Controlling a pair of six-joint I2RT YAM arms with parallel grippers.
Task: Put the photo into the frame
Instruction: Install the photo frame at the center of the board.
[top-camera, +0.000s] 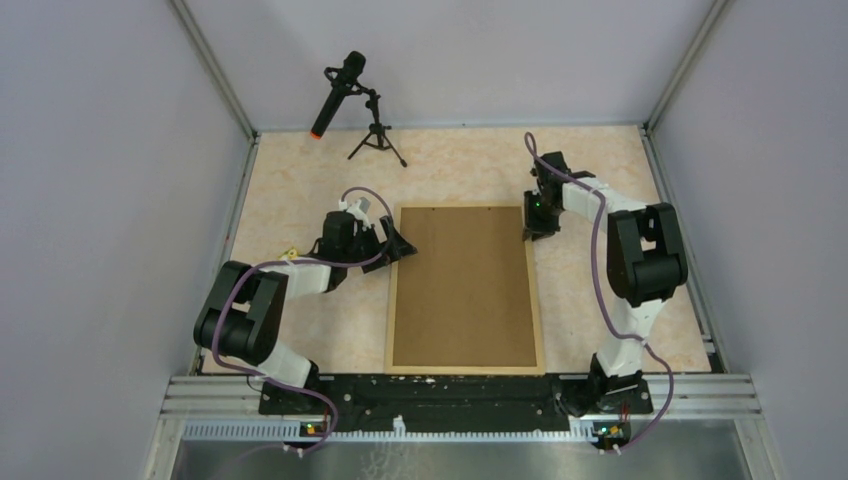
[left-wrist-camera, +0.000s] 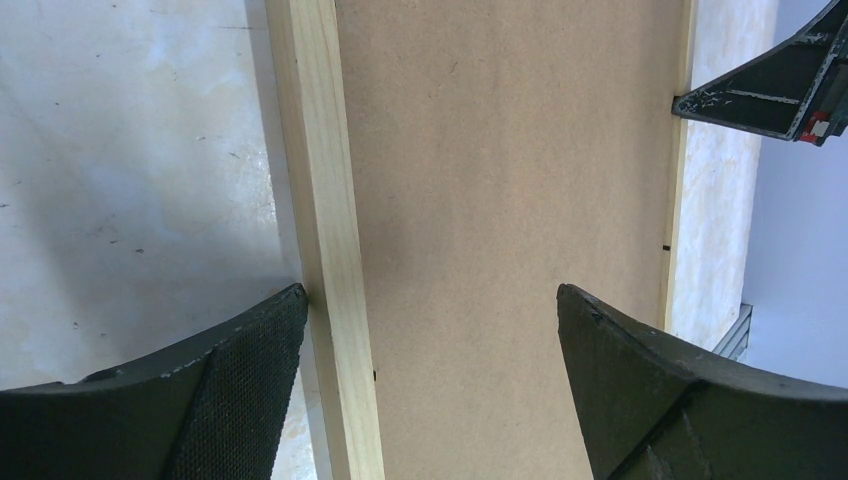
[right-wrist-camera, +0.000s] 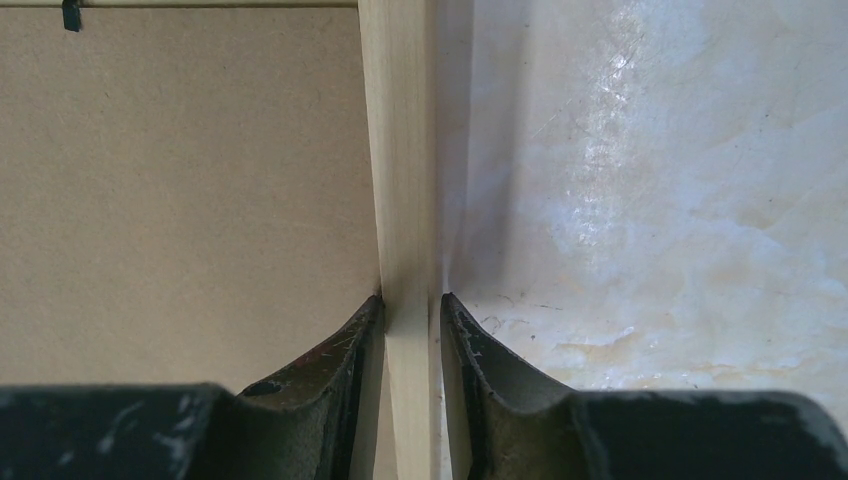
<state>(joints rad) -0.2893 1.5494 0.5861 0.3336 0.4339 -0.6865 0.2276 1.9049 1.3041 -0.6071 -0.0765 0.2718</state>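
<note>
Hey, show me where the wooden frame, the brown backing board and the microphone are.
wooden frame (top-camera: 465, 370): top view, on its near rail.
brown backing board (top-camera: 465, 285): top view, middle of the board.
microphone (top-camera: 337, 96): top view, on its black body.

Here's the table (top-camera: 300, 180): pale cream top with peach marbling, glossy where the light hits it. Flat in the middle lies the frame (top-camera: 392, 290), thin light wood rails, long sides running from the near edge toward the far one. A plain brown backing board (top-camera: 465, 285) fills it rail to rail. At the far left stands 1 small black tripod (top-camera: 377, 140) carrying a black microphone (top-camera: 338, 95), tilted, with its orange-red tip pointing down and left, well apart from the frame. Left of the frame sits 1 small yellow object (top-camera: 291, 251), too small to identify.
</note>
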